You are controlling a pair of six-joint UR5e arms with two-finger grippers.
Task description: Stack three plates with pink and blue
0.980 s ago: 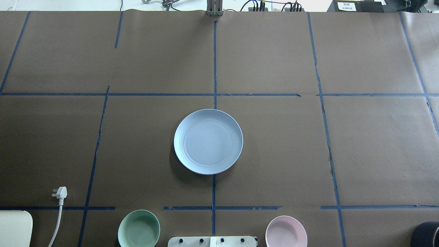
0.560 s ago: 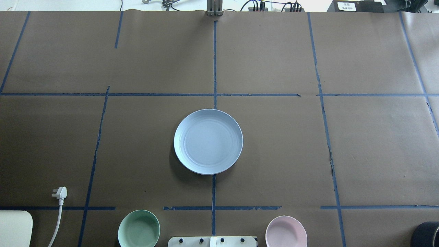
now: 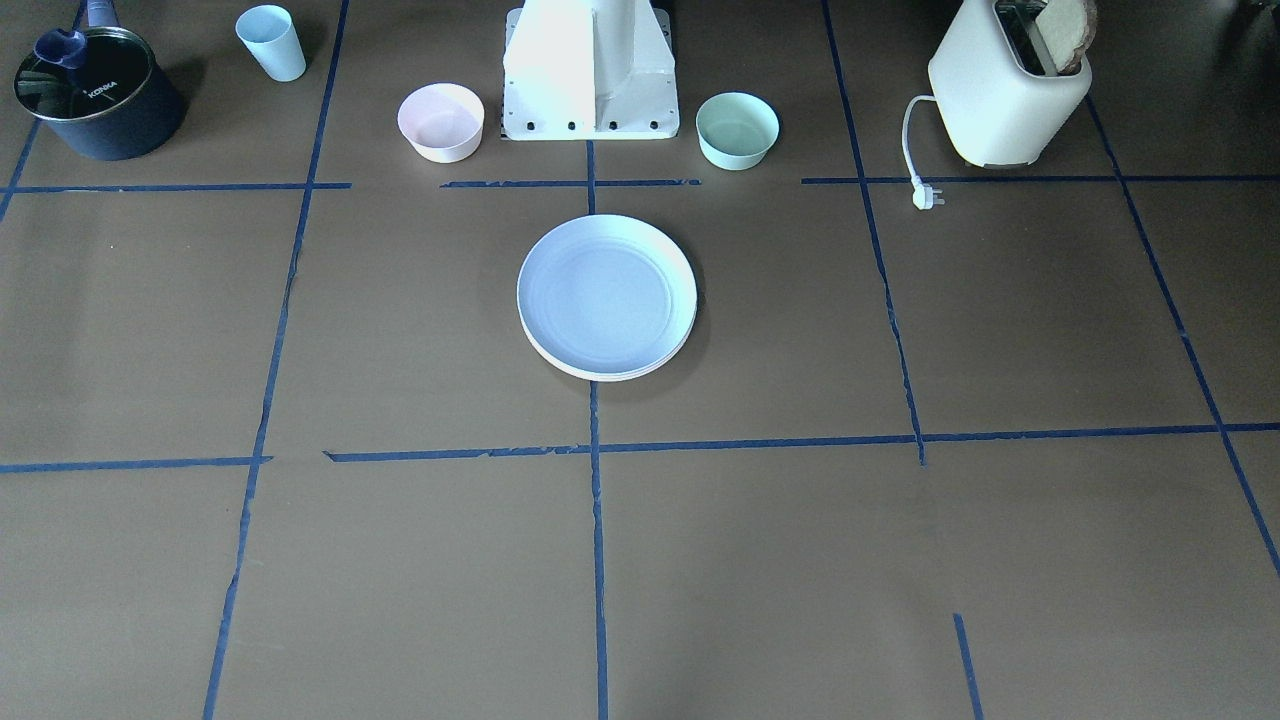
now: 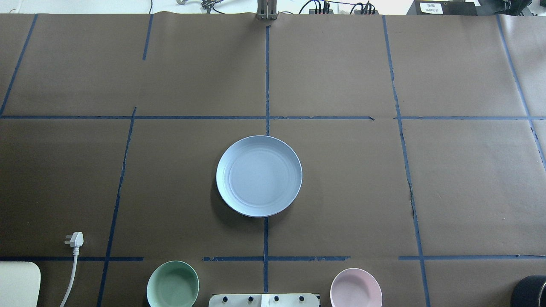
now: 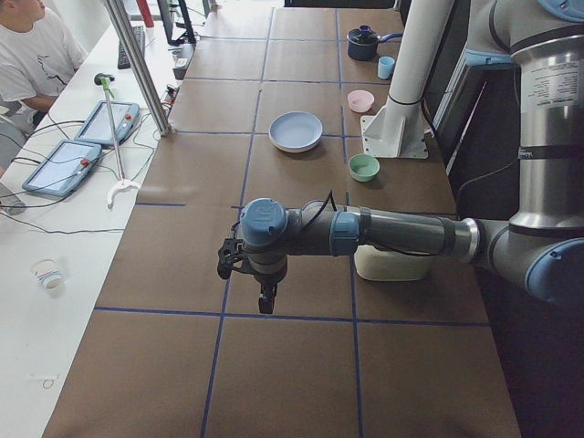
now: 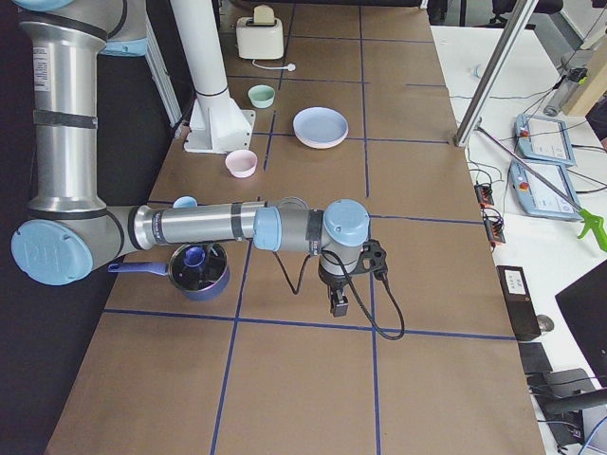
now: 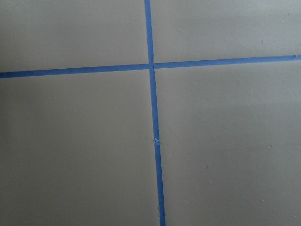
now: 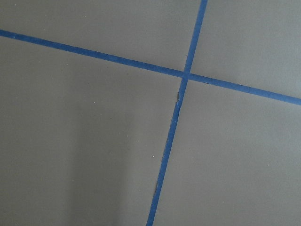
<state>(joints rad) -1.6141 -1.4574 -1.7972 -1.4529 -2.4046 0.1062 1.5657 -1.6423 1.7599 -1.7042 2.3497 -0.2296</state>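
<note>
Plates (image 3: 606, 296) sit stacked, blue plate (image 4: 259, 175) on top. Left gripper (image 5: 265, 303) and right gripper (image 6: 338, 305) hang over tape crossings (image 7: 151, 66) well away. Can't tell if fingers are open or closed.

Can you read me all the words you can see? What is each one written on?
"KONKA": on the glass lid of the dark pot.
White label on the black box: it has printing, but too small to read.
Sticker on the left arm: too blurred to read.
Sticker on the right arm: too blurred to read.
</note>
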